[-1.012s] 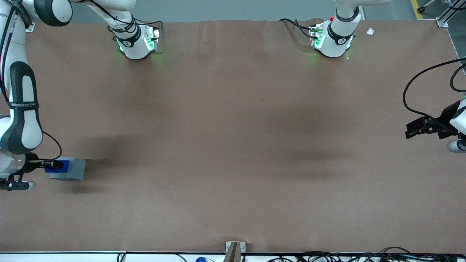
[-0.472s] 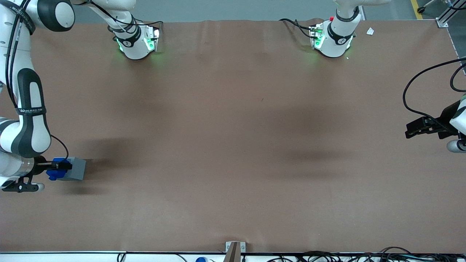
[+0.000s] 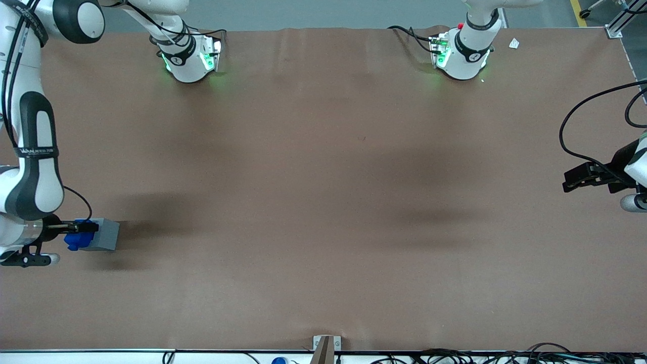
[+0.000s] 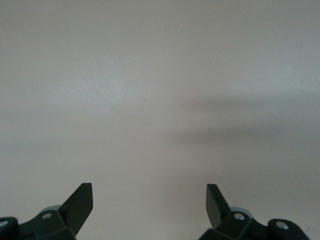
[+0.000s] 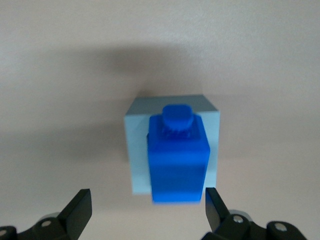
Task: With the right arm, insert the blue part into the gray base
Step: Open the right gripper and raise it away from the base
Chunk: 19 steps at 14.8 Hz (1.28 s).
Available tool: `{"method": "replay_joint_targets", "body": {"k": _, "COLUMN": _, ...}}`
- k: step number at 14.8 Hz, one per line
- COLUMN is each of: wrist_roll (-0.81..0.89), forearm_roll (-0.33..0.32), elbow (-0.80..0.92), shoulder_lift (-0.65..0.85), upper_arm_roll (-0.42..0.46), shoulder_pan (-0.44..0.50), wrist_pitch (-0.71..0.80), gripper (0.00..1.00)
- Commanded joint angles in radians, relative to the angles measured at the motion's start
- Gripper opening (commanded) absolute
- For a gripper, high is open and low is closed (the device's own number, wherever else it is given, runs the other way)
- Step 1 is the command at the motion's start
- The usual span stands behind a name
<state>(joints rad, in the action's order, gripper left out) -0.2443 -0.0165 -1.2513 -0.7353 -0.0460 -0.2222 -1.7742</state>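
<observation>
Blue part (image 5: 177, 159) seated in gray base (image 5: 135, 150) on tabletop (image 3: 323, 202), toward working arm's end. Gripper (image 5: 145, 212) above, jaws apart, touching nothing.

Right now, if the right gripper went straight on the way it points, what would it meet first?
Most likely the blue part, seated in the gray base directly ahead of the open gripper. How much gap remains is unclear.
</observation>
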Motion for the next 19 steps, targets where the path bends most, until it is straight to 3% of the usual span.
{"method": "replay_joint_targets", "body": {"k": 1, "wrist_roll": 0.013, "forearm_roll": -0.006, "elbow": 0.076, "shoulder_lift": 0.074, "upper_arm_roll": 0.008, "shoulder_pan": 0.018, "wrist_pitch": 0.134, "gripper": 1.0}}
{"method": "replay_joint_targets", "body": {"k": 9, "wrist_roll": 0.082, "forearm_roll": 0.033, "elbow": 0.049, "shoulder_lift": 0.41, "upper_arm_roll": 0.008, "shoulder_pan": 0.101, "wrist_pitch": 0.304, "gripper": 1.0}}
{"method": "replay_joint_targets", "body": {"k": 14, "wrist_roll": 0.109, "forearm_roll": 0.047, "elbow": -0.15, "shoulder_lift": 0.658, "upper_arm_roll": 0.006, "shoulder_pan": 0.122, "wrist_pitch": 0.299, "gripper": 1.0}}
{"method": "replay_joint_targets", "body": {"k": 19, "wrist_roll": 0.154, "forearm_roll": 0.047, "elbow": -0.387, "shoulder_lift": 0.847, "upper_arm_roll": 0.009, "shoulder_pan": 0.152, "wrist_pitch": 0.19, "gripper": 1.0}}
